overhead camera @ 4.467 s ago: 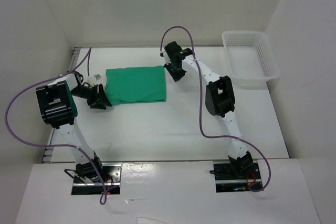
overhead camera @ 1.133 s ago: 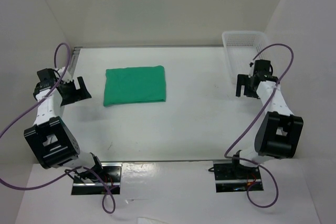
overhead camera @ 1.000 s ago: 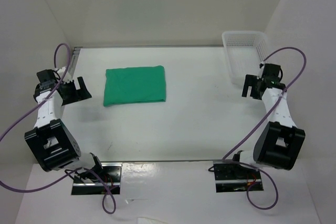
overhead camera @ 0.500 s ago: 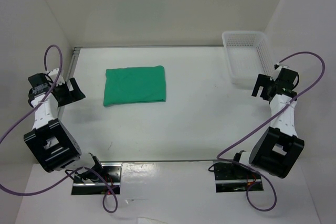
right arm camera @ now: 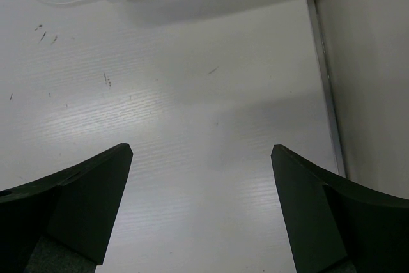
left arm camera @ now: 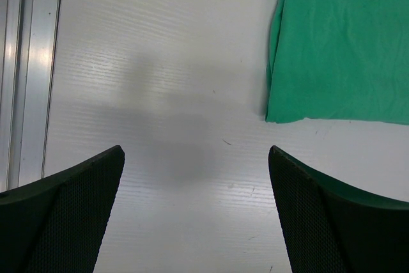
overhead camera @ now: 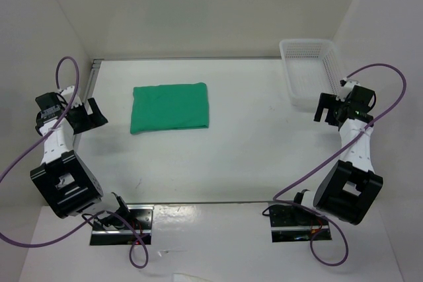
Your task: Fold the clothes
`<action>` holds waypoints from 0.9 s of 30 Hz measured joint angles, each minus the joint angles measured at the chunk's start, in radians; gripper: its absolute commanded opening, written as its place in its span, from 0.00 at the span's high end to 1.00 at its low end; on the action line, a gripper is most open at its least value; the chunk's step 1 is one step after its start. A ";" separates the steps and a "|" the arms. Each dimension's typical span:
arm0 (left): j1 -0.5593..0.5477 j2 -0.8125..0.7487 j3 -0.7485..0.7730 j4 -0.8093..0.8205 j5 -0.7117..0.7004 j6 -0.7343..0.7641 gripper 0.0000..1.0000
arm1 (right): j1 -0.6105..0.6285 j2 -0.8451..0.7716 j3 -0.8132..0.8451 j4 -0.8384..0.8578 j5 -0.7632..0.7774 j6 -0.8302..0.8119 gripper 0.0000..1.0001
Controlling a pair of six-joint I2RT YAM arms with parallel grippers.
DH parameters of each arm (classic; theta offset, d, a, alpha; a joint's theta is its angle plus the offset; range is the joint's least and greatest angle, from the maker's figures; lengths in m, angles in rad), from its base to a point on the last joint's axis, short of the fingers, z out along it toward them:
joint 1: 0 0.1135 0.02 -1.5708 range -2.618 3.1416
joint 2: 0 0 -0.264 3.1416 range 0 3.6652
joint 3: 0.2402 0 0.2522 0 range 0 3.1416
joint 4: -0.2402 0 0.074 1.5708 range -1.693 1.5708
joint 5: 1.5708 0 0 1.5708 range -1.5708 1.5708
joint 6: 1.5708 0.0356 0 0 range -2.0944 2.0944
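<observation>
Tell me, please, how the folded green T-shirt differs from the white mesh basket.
The green fabric T-shirt lies flat, left of centre; the white plastic mesh basket stands walled, far right. The T-shirt is solid; the basket perforated. Both rest on the white table.

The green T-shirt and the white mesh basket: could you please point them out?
green T-shirt (overhead camera: 170, 107): top external view, its middle.
white mesh basket (overhead camera: 287, 74): top external view, left wall.

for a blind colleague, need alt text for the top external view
A green T-shirt, folded into a neat rectangle, lies flat on the far left part of a white table. The left gripper and right gripper hang open and empty at opposite side edges, clear of it. A white mesh basket sits at the far right corner.
</observation>
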 measured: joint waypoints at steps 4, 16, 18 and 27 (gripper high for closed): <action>0.000 0.000 0.000 0.000 0.000 0.000 0.01 | 0.000 0.000 0.000 0.000 -0.015 -0.011 0.02; 0.000 0.000 0.000 0.000 -0.002 0.000 0.01 | 0.000 0.000 0.000 0.000 -0.024 -0.022 0.02; 0.000 0.000 0.000 0.003 -0.011 0.000 0.01 | 0.000 0.000 0.000 0.000 -0.024 -0.023 0.02; 0.008 -0.009 -0.011 0.024 -0.084 -0.009 0.01 | 0.000 0.000 -0.001 0.000 -0.024 -0.023 0.02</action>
